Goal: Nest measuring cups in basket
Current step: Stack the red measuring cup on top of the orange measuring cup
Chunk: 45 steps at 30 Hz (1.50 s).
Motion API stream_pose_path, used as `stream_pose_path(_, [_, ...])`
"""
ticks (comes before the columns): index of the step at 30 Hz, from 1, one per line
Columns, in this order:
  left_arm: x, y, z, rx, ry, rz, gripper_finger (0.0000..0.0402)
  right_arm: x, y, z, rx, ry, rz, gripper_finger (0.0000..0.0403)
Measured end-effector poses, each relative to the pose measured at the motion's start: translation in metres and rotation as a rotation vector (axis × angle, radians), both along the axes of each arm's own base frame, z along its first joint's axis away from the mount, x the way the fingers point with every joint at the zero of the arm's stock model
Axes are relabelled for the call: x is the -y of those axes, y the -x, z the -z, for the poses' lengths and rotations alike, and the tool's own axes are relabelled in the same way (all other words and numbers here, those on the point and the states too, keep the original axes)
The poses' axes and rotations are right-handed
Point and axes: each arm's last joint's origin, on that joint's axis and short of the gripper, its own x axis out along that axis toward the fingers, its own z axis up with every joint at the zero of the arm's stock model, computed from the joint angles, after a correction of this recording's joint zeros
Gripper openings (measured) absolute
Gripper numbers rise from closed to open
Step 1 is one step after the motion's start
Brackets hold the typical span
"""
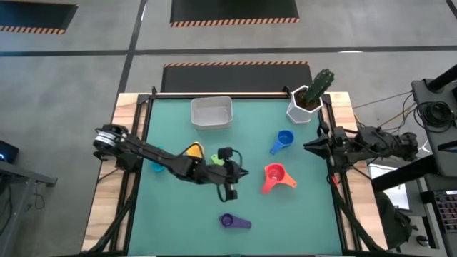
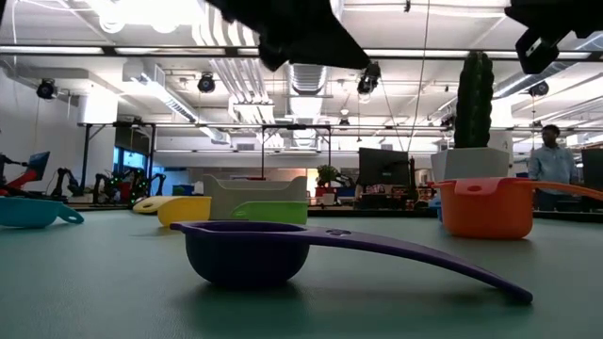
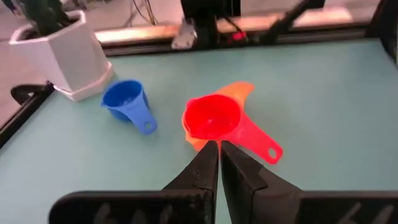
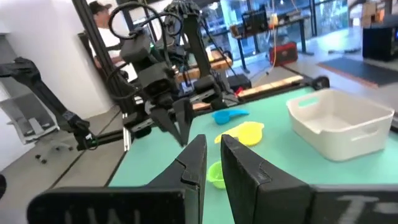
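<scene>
Two arms are at the green mat (image 1: 178, 214). The left gripper (image 1: 241, 173) hangs over the mat's middle with its fingers (image 3: 208, 163) pressed together and empty. Just beyond its tips the red measuring cup (image 1: 274, 173) sits inside the orange measuring cup (image 1: 269, 185); the blue measuring cup (image 1: 284, 139) stands farther off toward the cactus pot (image 1: 307, 101). The yellow cup (image 1: 193, 150), green cup (image 1: 216, 159) and teal cup (image 1: 157, 165) lie beside that arm, and the purple cup (image 1: 230, 221) lies alone near the front edge. The white basket (image 1: 211, 113) stands at the back, holding no cup. The right gripper (image 1: 310, 146) waits at the mat's right edge, jaws nearly together, gripping nothing.
</scene>
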Motion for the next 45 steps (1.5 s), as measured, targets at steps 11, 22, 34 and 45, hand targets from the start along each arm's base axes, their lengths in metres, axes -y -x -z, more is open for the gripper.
stream_pose_path(11, [0.000, 0.000, 0.035, 0.008, 0.039, -0.020, 0.0000, -0.003, -0.022, -0.001, -0.139, -0.106, 0.016, 0.0038])
stream_pose_path(22, [0.001, -0.006, 0.068, -0.087, 0.055, -0.043, 0.0000, -0.001, -0.023, 0.009, -0.470, -0.212, 0.181, 0.0038])
stream_pose_path(34, [0.001, -0.004, 0.073, -0.135, 0.053, -0.051, 0.0000, 0.000, -0.026, 0.021, -0.617, -0.317, 0.300, 0.0038])
stream_pose_path(45, [0.001, -0.005, 0.072, -0.114, 0.071, -0.056, 0.0000, -0.002, -0.046, 0.039, -0.767, -0.250, 0.371, 0.0038])
